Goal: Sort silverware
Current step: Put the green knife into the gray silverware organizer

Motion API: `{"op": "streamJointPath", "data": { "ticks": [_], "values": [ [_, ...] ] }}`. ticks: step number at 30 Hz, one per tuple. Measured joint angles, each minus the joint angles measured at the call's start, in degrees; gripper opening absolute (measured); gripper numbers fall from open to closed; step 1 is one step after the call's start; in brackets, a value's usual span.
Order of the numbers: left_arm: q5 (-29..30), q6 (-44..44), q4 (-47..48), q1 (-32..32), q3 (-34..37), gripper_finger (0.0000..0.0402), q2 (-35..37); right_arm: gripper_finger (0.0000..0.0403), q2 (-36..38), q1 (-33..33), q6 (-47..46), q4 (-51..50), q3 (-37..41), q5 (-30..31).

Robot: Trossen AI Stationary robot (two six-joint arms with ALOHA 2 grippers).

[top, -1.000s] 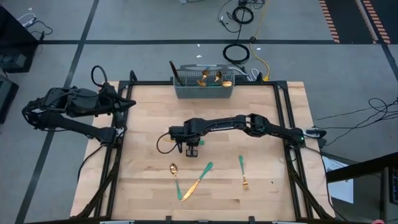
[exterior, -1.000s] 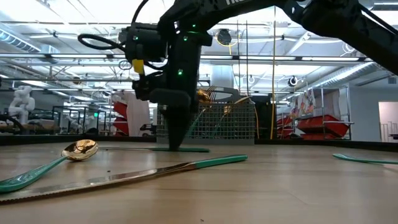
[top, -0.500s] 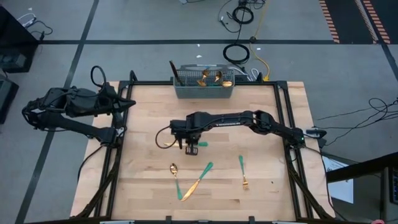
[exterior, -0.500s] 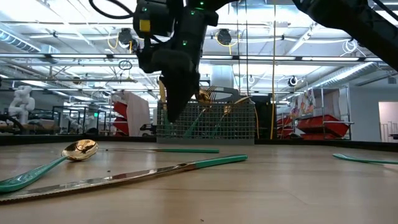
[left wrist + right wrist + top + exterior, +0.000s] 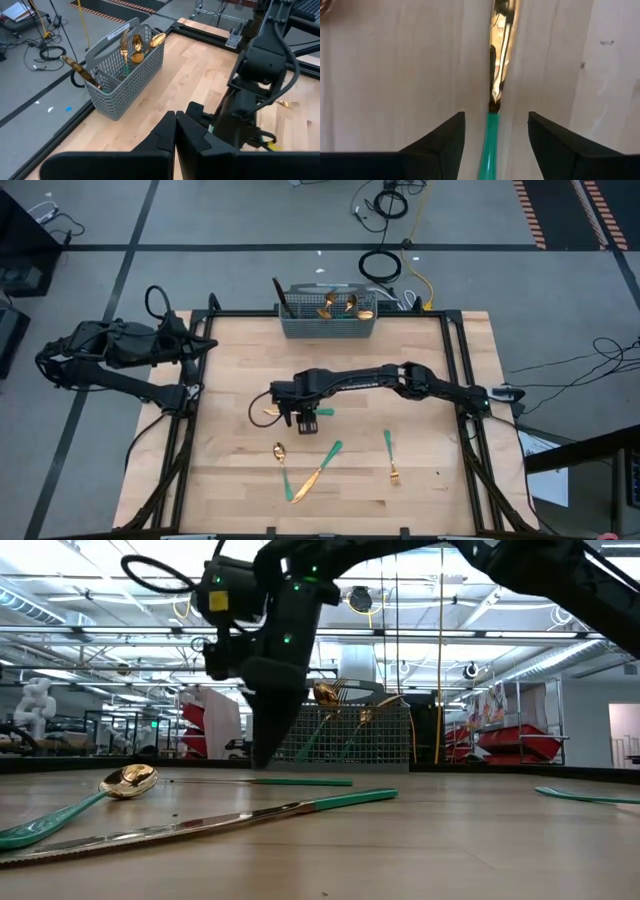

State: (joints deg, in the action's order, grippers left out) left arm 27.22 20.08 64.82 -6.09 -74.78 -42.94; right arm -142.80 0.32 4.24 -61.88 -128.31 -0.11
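**Knife laid flat, fingers parted**

Right gripper (image 5: 495,145): open, empty, astride knife (image 5: 496,75) lying mid-table. Left gripper (image 5: 175,135): shut, parked off the left edge. Step, judged: regrasp. Next: close on the knife, then carry it to the far-edge basket (image 5: 328,326).

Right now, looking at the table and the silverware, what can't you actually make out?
- High view: the right gripper covers most of the teal-handled gold piece under it; fork, knife or spoon, unclear.
- Right wrist view: that piece's gold head runs off the picture edge.
- Grey wire-mesh basket: too small in the high view to count its pieces; mesh hides the handles in the low view.
- Low view: the teal-handled gold spoon and knife are cut off by the edge.
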Motion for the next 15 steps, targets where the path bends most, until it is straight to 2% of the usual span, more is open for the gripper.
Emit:
{"op": "streamJointPath", "data": {
  "ticks": [5,11,13,15],
  "values": [
    [0.0,0.0,0.0,0.0,0.0,0.0011,0.0,0.0189,-1.3,-0.4,2.1,0.7,0.0,-0.2],
    [0.3,0.0,0.3,0.0,0.0,0.0011,0.0,0.0185,-4.2,-0.3,2.9,-2.0,-0.5,-4.5],
    [0.3,0.0,0.3,0.0,0.0,0.0011,0.0,0.0179,-5.1,-0.2,3.1,-2.5,-0.5,-3.9],
    [0.5,0.0,0.3,0.0,0.0,0.0011,0.0,0.0153,-5.7,0.1,1.9,-2.7,-0.5,-1.3]
  ]
}}
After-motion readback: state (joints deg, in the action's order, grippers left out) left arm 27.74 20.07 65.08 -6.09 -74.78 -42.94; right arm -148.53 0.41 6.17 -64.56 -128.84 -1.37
